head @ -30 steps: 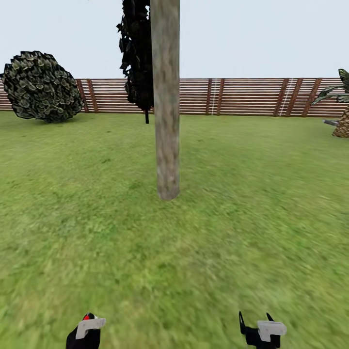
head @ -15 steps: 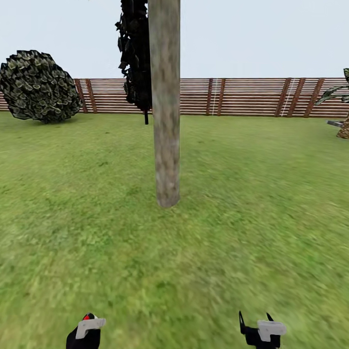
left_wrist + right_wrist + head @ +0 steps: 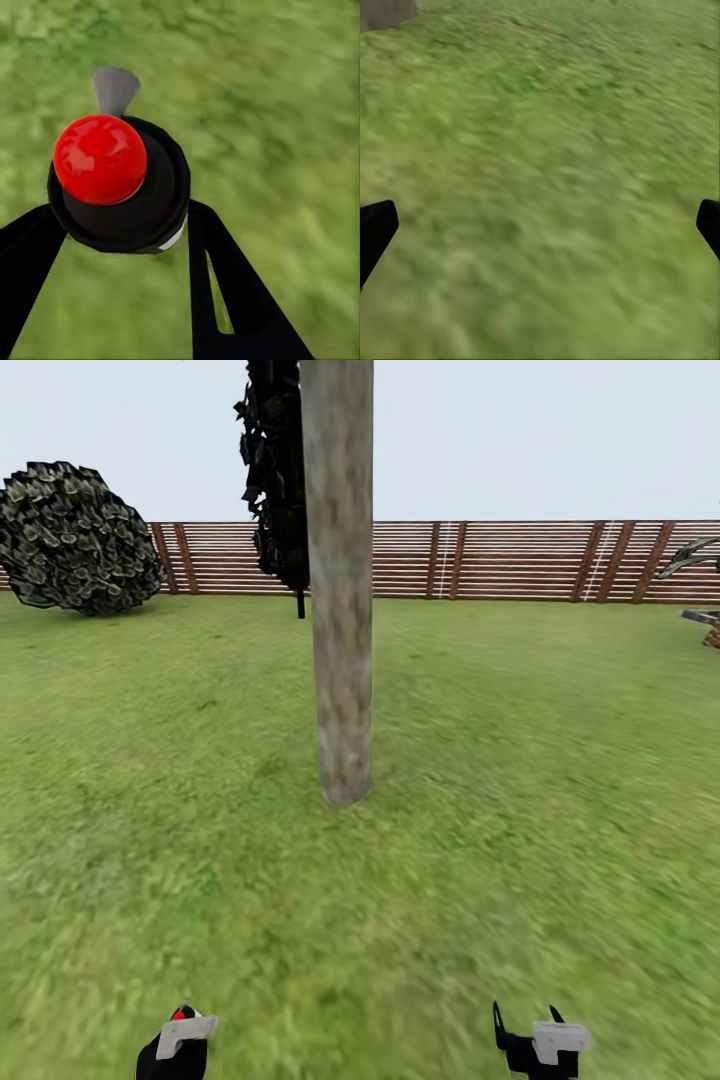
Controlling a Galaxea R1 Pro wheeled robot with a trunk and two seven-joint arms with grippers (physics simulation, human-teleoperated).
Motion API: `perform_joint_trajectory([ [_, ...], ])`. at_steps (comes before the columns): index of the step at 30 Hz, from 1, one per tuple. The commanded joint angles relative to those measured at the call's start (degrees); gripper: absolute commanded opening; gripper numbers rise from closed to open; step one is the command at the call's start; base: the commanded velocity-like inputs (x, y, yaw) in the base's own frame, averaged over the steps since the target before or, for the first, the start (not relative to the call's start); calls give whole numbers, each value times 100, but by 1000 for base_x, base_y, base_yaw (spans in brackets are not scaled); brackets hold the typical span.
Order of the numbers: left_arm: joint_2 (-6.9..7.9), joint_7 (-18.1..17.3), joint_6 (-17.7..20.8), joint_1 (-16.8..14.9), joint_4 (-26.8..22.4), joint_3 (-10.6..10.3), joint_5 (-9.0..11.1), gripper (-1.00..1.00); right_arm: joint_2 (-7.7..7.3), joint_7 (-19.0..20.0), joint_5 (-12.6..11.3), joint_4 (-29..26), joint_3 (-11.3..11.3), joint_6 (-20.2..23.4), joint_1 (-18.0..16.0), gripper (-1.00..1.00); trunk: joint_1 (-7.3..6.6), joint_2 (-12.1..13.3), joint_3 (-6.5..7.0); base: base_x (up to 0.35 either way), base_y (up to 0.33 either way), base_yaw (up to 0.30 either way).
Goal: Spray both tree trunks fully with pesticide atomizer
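Closer now than a second ago, the tree trunk (image 3: 342, 580) stands larger in the head view and its foot sits lower in the picture; the whole scene has shifted with it, so the camera has advanced, not the trunk. Both grippers hold the same places at the lower edge of that view.

Taking the trunk as landmark: it rises upright from the floor (image 3: 500, 810), a smooth beige-grey mottled column running out of the top of the picture. Behind it and just to its left hangs a narrow black-green conifer (image 3: 275, 470). Well to its left, at the far edge of the grass, sits a round mottled bush (image 3: 78, 538). A brown slatted fence (image 3: 500, 560) runs across the back behind the trunk. Far to its right, at the picture's edge, part of a palm (image 3: 700, 555) shows.

The left gripper (image 3: 177, 1042) is well in front of the trunk and to its left. In the left wrist view its two black fingers (image 3: 225, 300) are clamped on the pesticide atomizer (image 3: 120, 187), a black body with a red round cap and a grey nozzle, held over the grass. The right gripper (image 3: 545, 1045) is in front of the trunk and to its right; in the right wrist view its fingers (image 3: 375, 232) stand wide apart with only grass between them.
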Motion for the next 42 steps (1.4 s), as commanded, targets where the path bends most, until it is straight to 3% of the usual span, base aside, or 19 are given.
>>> perform_joint_trajectory([
  [1, 1, 7, -18, -3, 3, -6, 21, -100, 2, -26, 61, 4, -31, -12, -3, 100, 2, -2, -5, 338, 0, 0],
  [26, 10, 6, -18, -3, -5, -14, -5, -100, -17, -26, 59, 1, -40, -12, -3, 100, 2, -2, -5, 329, -34, 0],
  [35, 47, -69, 109, -37, -54, -79, -88, -100, -24, -3, 86, -88, -31, 175, -3, 100, 2, -2, -5, 36, -8, 0],
  [37, 69, -154, 335, -63, -84, -86, -214, -100, -41, 58, 233, -276, -26, 412, -3, 100, 2, -2, -5, 2, 0, 0],
  [38, 137, -327, 523, -83, -110, -82, -370, -100, -52, 218, 509, -535, -28, 617, -3, 100, 2, -2, -5, 0, 0, 0],
  [39, 178, -417, 574, -97, -126, -81, -431, -100, -55, 299, 632, -641, -28, 693, -3, 100, 2, -2, -5, 0, 0, 0],
  [40, 320, -763, 687, -184, -186, -80, -622, -100, -62, 604, 1031, -991, -32, 968, -3, 100, 2, -2, -5, 0, 0, 0],
  [42, 491, -1413, 769, -372, -238, -79, -854, -100, -66, 1075, 1493, -1498, -38, 1476, -3, 100, 2, -2, -5, 0, 0, 0],
])
